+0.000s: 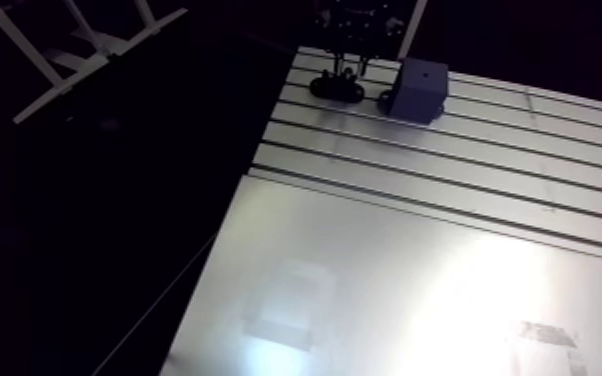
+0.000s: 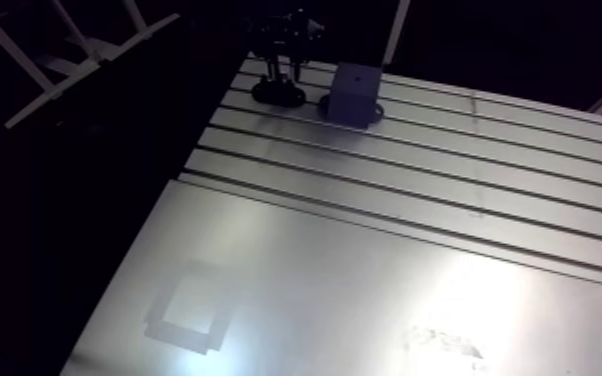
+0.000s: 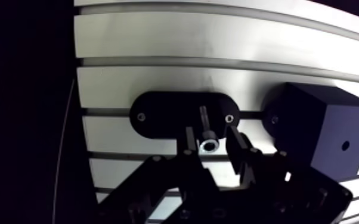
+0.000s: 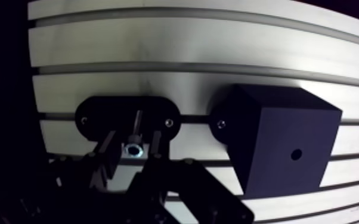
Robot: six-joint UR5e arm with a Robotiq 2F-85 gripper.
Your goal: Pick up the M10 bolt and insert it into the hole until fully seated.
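In the wrist view the M10 bolt [image 3: 206, 136] stands upright in a black oval holder [image 3: 158, 114], its socket head toward the camera. My gripper [image 3: 211, 142] is down over it, one finger on each side of the head. Thin bright gaps show between the pads and the head, so the gripper is open. Just beside the holder a black angled block [image 3: 322, 134] is fixed to the slotted table, with a small round hole [image 3: 344, 145] in its slanted face. The arm view shows the gripper [image 1: 340, 70] above the holder [image 1: 337, 90], close to the block [image 1: 417, 88].
The slotted aluminium table [image 1: 485, 180] runs toward the near side, where a smooth reflective plate [image 1: 385, 290] covers it. The table's left edge [image 1: 255, 170] drops into darkness close beside the holder. A white frame [image 1: 75, 55] stands off the table to the left.
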